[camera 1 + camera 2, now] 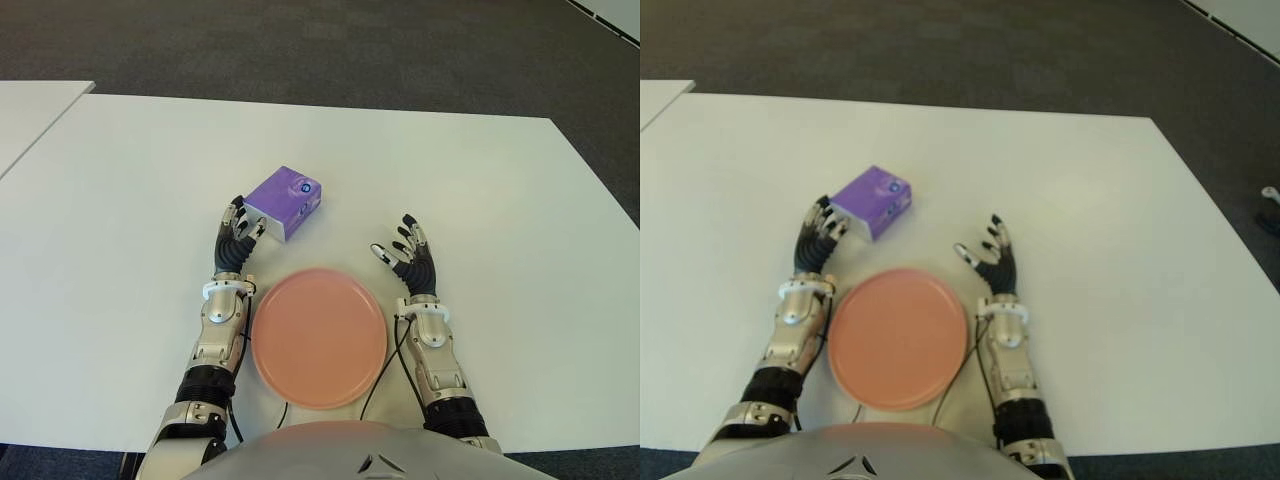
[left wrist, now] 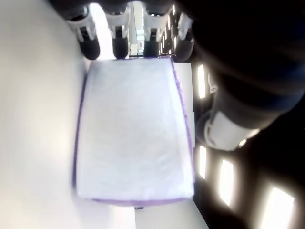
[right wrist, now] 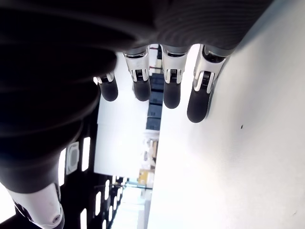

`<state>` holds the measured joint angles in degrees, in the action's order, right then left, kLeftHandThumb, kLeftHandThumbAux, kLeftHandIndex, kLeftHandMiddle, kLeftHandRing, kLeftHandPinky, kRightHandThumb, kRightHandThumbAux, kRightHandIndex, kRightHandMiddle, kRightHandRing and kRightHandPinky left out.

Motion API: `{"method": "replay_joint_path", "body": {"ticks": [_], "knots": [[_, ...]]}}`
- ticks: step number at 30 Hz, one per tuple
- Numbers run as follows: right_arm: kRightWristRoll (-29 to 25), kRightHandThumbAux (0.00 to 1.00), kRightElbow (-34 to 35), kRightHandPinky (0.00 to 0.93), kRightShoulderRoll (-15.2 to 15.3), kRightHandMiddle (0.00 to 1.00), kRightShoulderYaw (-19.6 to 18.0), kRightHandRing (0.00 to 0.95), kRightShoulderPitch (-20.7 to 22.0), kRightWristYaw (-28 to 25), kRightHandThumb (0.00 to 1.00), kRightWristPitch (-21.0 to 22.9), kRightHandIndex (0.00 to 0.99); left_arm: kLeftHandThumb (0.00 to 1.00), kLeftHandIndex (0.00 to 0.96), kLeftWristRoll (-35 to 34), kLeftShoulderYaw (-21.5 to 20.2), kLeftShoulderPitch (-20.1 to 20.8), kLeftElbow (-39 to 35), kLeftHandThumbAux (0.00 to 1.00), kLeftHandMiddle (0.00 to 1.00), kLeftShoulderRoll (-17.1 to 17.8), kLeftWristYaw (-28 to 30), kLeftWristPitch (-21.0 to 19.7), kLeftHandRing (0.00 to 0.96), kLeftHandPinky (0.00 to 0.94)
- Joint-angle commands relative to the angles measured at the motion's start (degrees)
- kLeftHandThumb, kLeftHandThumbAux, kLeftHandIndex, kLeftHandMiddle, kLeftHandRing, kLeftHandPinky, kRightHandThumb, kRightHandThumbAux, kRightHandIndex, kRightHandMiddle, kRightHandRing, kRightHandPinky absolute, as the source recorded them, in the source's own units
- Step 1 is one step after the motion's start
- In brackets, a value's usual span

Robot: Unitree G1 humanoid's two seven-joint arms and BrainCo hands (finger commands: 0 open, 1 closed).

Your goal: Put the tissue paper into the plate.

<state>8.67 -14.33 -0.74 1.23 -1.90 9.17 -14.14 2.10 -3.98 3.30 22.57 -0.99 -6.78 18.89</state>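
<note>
The tissue pack [image 1: 284,202], a small purple packet with a white end face, lies on the white table [image 1: 480,190] just beyond the tips of the left hand [image 1: 236,243]. In the left wrist view the fingers [image 2: 120,44] are stretched out and line up along the pack's near edge, at or almost at its surface, with the thumb held off to one side. They are spread, not closed, so the hand holds nothing yet. Whether the tips press the wrapper or only reach it cannot be told.

The pink plate [image 1: 318,336] sits behind those fingers, beside the left wrist and between the two forearms, and it is bare. The pack is near the plate's far rim but apart from it.

The right hand [image 1: 408,262] shows on the other side of the plate, fingers loosely spread, holding nothing.

The pack looks like soft folded paper in a thin film wrapper, so it should be very light and will give under pressure. The film is likely slick, and a push from the fingertips may slide it across the smooth table instead of lifting it. The surest hold seems to be across its short width, thumb on one long side and fingers on the other, squeezing gently enough to dent it without crushing.
</note>
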Motion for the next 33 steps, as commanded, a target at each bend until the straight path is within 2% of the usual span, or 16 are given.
{"method": "replay_joint_path", "body": {"ticks": [1, 15, 33], "knots": [[-0.39, 0.697, -2.14, 0.14, -0.09, 0.062, 0.08, 0.091, -2.13, -0.5, 0.15, 2.69, 0.0, 0.225, 0.106, -0.37, 0.16, -1.41, -1.51, 0.645, 0.092, -0.46, 0.03, -2.33, 0.065, 0.065], [-0.13, 0.706, -1.86, 0.146, -0.21, 0.06, 0.2, 0.091, -2.33, -0.29, 0.155, 2.81, 0.0, 0.253, 0.111, -0.17, 0.25, -2.73, -4.56, 0.611, 0.104, -1.22, -0.37, -4.24, 0.075, 0.078], [0.01, 0.702, -1.69, 0.144, -0.39, 0.059, 0.35, 0.091, -2.5, -0.09, 0.147, 3.11, 0.0, 0.264, 0.117, -0.09, 0.18, -3.02, -5.64, 0.615, 0.103, -1.29, -0.31, -5.09, 0.073, 0.08]]}}
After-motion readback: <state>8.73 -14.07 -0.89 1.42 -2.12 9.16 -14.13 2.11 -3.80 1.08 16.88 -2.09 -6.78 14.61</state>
